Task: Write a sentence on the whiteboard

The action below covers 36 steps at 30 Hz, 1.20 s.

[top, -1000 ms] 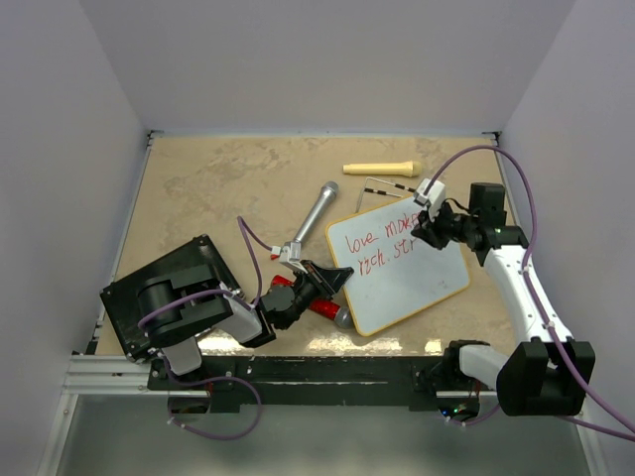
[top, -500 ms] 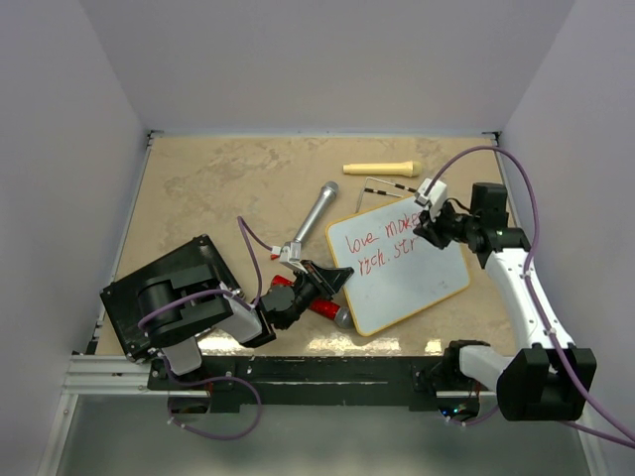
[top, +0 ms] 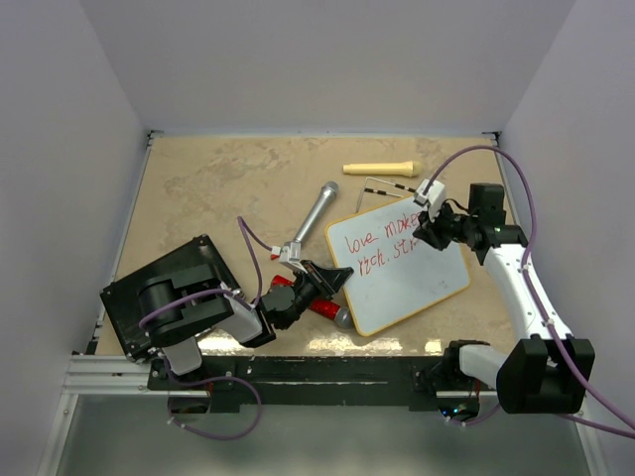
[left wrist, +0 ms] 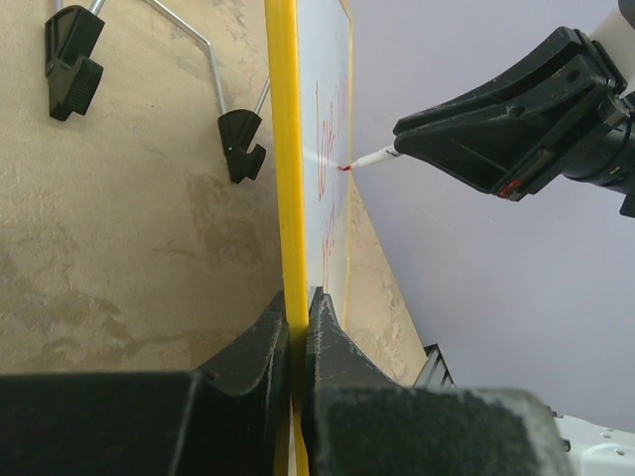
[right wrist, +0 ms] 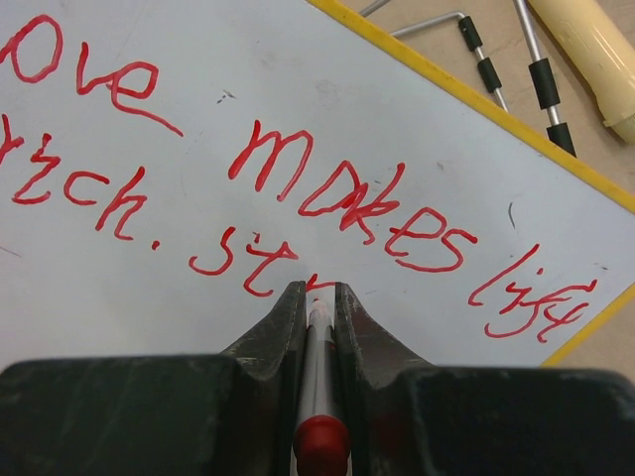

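**Top external.** Whiteboard [top: 417, 283]: light frame, set askew on the desk [top: 218, 188], right of centre. Sentence [top: 375, 244]: two red lines on the board's upper left part. Left pincer [top: 335, 279]: clenched on the board's left edge. Right pincer [top: 425, 236]: over the board's far right part, at the end of the second line. Wire feet [top: 382, 186]: black, showing past the board's far edge. Cream handle [top: 382, 168]: beyond the feet, apart from the board. Grey cylinder [top: 316, 213]: lying just left of the board's far corner. Red-and-grey item [top: 322, 307]: on the desk below the left pincer. Black flat box [top: 124, 302]: near left corner, partly under the left arm.

**Left wrist.** Both fingers pinch the yellow-looking frame edge. The board is seen edge-on, writing face to the right. The marker [left wrist: 369, 157] tip touches that face.

**Right wrist.** Fingers closed, grasping the red-capped marker upright between them, tip on the board. Legible: "love makes life" above, "rich. st" below, with the tip just right of "st"
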### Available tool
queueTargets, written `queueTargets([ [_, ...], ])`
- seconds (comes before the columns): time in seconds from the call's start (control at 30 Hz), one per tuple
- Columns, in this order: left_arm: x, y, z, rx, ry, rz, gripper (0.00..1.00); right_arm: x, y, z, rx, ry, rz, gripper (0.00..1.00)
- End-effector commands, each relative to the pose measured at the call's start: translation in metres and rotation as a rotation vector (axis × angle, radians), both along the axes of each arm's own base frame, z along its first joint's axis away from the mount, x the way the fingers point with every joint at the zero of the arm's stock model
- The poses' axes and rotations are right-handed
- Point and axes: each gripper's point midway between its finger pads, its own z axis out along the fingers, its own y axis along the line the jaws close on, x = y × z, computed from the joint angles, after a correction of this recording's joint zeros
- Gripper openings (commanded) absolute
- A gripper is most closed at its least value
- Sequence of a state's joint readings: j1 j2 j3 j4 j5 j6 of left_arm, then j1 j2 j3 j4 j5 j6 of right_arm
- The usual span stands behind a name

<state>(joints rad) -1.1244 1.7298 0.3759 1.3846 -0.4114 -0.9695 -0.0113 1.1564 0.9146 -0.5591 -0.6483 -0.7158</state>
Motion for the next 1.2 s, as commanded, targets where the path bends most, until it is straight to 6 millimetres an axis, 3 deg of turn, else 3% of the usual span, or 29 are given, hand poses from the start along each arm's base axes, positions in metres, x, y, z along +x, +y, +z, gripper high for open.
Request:
queueTargets([
  [0.0,-0.004,-0.004,-0.003,0.089,-0.104,-0.041,0.0,0.018,0.002,0.026,0.037,-0.094,-0.039,0.0],
  [0.23,-0.004,-0.004,-0.002,0.089,-0.104,-0.043,0.0,0.028,-0.015,0.012,-0.025,-0.075,-0.129,0.0],
  [0.4,-0.004,-0.005,-0.002,0.087,-0.105,-0.044,0.0,0.013,-0.011,0.001,-0.052,-0.017,-0.05,0.0],
  [0.63,-0.004,-0.005,-0.003,0.091,-0.103,-0.044,0.0,-0.005,0.008,0.007,0.002,0.004,0.083,0.0],
  [0.8,-0.004,-0.006,-0.002,0.089,-0.105,-0.046,0.0,0.005,0.011,0.021,0.046,-0.033,0.045,0.0],
  [0.93,-0.004,-0.003,-0.002,0.089,-0.104,-0.04,0.0,0.021,-0.004,0.029,0.017,-0.095,-0.073,0.0],
  [1.17,-0.005,-0.002,-0.004,0.089,-0.103,-0.043,0.0,0.022,-0.01,0.028,0.0,-0.104,-0.111,0.0],
])
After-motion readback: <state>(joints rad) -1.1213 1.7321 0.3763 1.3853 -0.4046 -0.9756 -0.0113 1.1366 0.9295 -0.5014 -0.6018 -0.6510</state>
